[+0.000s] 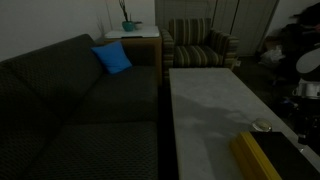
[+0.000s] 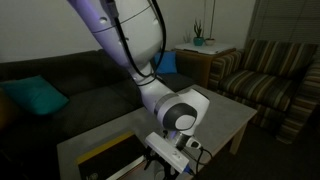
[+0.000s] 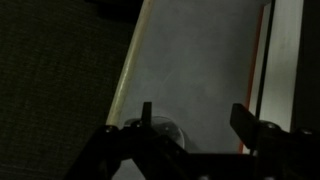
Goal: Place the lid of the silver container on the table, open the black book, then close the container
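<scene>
Silver container (image 3: pixel 170 131) — by one gripper (image 3: pixel 193 119) finger

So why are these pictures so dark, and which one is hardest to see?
Wrist view is darkest: the end effector is a black silhouette over the dim table. In an exterior view the sofa sinks into shadow; in an exterior view the arm is brighter, slightly blurry.

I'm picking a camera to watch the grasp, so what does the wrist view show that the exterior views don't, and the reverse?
Wrist view only: the pincer open, with the silver container near one finger. Exterior views only: the blue pillow, the striped armchair and the arm. Both: the table, the container and the black book.
</scene>
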You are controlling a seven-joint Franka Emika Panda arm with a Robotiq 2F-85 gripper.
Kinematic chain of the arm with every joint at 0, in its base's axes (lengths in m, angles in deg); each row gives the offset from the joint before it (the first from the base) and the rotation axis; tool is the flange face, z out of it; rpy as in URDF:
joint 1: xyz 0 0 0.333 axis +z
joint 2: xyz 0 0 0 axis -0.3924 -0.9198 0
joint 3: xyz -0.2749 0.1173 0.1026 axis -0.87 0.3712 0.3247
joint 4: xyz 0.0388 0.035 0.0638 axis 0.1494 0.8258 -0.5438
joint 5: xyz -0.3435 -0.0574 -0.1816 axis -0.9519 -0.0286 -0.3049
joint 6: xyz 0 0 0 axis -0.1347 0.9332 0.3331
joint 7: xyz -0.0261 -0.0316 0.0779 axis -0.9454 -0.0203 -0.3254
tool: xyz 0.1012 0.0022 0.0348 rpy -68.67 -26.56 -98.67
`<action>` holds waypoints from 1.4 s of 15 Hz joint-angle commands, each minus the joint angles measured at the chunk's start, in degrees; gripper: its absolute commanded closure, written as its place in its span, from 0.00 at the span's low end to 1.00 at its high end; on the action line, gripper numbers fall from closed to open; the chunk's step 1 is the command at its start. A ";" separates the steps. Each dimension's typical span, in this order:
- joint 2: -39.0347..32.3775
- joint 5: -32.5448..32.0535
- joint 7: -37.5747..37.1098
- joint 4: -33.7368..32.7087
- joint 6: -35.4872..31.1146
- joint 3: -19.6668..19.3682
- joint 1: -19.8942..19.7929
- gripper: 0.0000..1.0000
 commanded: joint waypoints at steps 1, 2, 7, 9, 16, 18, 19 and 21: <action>-0.21 1.89 -0.31 -0.25 0.82 0.43 -0.90 0.51; -0.29 2.31 -0.11 -0.36 0.86 0.54 -1.13 0.56; -1.05 3.70 2.16 -0.91 1.35 1.49 -2.17 0.92; -1.43 4.00 2.85 -0.90 1.61 1.90 -2.38 1.00; -3.85 4.98 6.98 -1.45 2.87 4.08 -3.94 1.00; -4.78 5.14 9.69 -2.09 3.95 5.10 -4.96 1.00; -5.10 5.41 11.06 -2.33 4.63 5.55 -5.41 1.00; -6.00 6.20 13.69 -3.20 5.60 6.37 -6.24 1.00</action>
